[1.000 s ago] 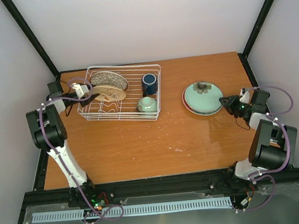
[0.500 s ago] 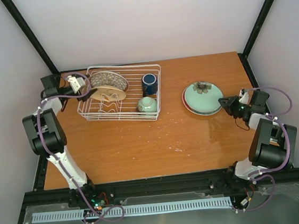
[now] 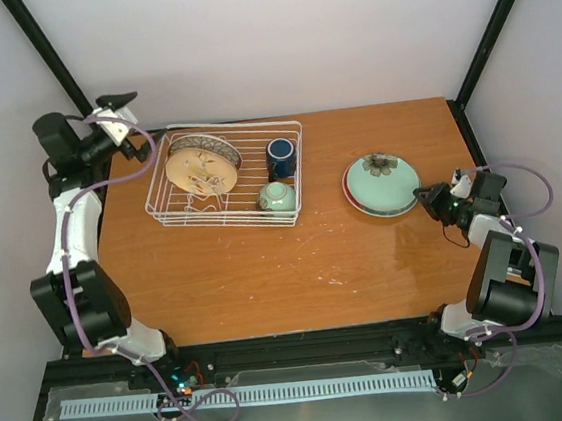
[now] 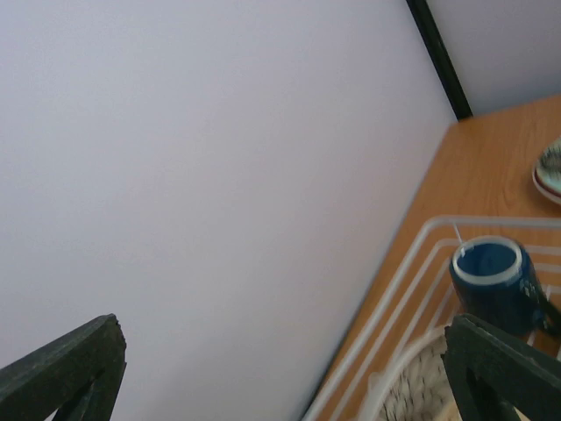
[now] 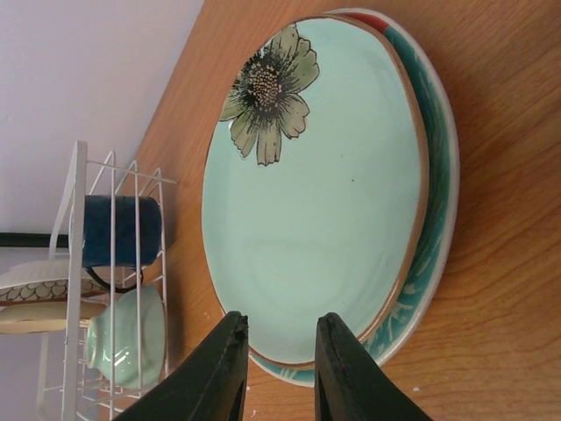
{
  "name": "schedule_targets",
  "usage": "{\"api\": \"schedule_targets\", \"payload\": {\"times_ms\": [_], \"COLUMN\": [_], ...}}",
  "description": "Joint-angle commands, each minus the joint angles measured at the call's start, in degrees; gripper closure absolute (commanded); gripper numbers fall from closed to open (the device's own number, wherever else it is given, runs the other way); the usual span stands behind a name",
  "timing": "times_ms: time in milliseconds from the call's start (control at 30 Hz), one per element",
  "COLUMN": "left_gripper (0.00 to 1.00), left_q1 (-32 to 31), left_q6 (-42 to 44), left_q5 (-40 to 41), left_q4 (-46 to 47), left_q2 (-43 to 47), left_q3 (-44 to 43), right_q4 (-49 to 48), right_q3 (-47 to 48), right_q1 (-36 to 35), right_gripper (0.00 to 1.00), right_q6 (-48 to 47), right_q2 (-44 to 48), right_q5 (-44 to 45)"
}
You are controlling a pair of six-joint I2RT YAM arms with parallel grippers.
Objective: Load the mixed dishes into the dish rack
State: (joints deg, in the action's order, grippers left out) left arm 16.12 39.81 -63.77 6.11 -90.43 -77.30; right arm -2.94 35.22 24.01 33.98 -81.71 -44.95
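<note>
Right of the white wire dish rack (image 3: 235, 125), well apart from it, a mint-green round plate with an olive flower (image 5: 333, 202) lies on a teal-and-red-rimmed plate (image 5: 436, 167). The right gripper (image 5: 282, 317), jaws narrowly parted, sits at their right rim. The left gripper (image 4: 282, 329), jaws spread wide and empty, hangs above the rack's far-left corner.

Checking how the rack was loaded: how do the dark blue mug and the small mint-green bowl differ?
The dark blue mug stands mouth up; the small mint-green bowl sits upside down, foot ring on top. The mug has a handle, the bowl none. The mug is in the far right corner of the dish rack, the bowl in the near right corner. Both are inside the rack.
</note>
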Motion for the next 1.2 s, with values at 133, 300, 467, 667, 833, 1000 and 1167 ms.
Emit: {"api": "schedule_targets", "payload": {"times_ms": [133,300,467,667,833,1000,1167], "left_gripper": [0.00,0.00,0.00,0.00,0.00,0.00,0.00], "left_q1": [-3.5,-7.8,-19.6,-27.9,-32.4,-37.4,-41.1], "left_q6": [-29.7,-39.6,-38.7,-34.3,-30.4,-30.5,-34.4], "left_q5": [-4.5,-7.1,-4.1,1.8,6.2,10.5,13.6], "left_q4": [11.7,17.3,7.1,1.5,-4.4,-7.7,-10.3], "left_q2": [10.8,15.7,14.1,9.4,5.0,-0.8,-6.0], "left_q3": [0.5,5.4,4.0,2.5,-0.1,-3.2,-7.4], "right_q4": [4.8,11.1,15.2,13.9,11.1,10.6,11.7], "right_q3": [0.9,1.8,3.1,4.5,5.2,8.1,10.2], "right_q1": [-0.2,-0.2,-0.6,-0.7,-1.3,-3.6,-4.9], "right_gripper": [0.79,0.79,0.79,0.79,0.79,0.79,0.79], "right_q6": [-3.4,-6.9,-8.1,-6.9,-5.3,-4.5,-4.7], "right_q2": [4.0,6.7,5.6,0.6,-3.4,-6.9,-7.4], "right_q5": [3.7,9.4,14.3,12.5,10.9,11.6,13.2]}}
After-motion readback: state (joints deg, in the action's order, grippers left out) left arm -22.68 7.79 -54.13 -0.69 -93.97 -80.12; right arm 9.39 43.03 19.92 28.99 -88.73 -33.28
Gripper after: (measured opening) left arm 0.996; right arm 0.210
